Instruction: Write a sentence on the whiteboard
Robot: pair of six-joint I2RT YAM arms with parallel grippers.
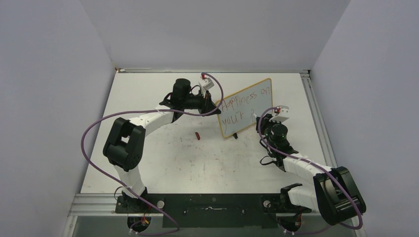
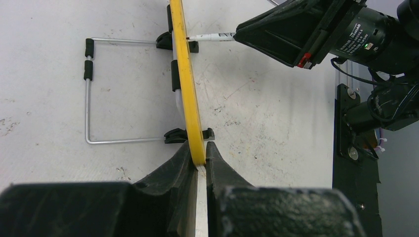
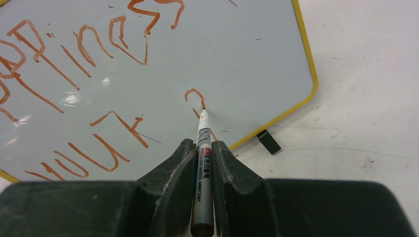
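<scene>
The whiteboard (image 1: 257, 111) stands upright at mid-table, with a yellowish frame and small black feet. My left gripper (image 1: 216, 106) is shut on its left edge; in the left wrist view the frame edge (image 2: 186, 74) runs straight into the closed left gripper (image 2: 200, 157). The sentence (image 1: 245, 100) is red handwriting in two lines, "Happiness on" above "your". My right gripper (image 3: 202, 148) is shut on a white marker (image 3: 202, 163). The marker's tip touches the whiteboard (image 3: 237, 54) at a fresh curved red stroke (image 3: 195, 97) to the right of "your" (image 3: 89, 143).
A small red cap (image 1: 197, 135) lies on the table left of the board's foot. Behind the board, a wire stand (image 2: 88, 94) rests on the table. A black foot (image 3: 269, 141) sticks out at the board's lower right corner. Grey walls enclose the table.
</scene>
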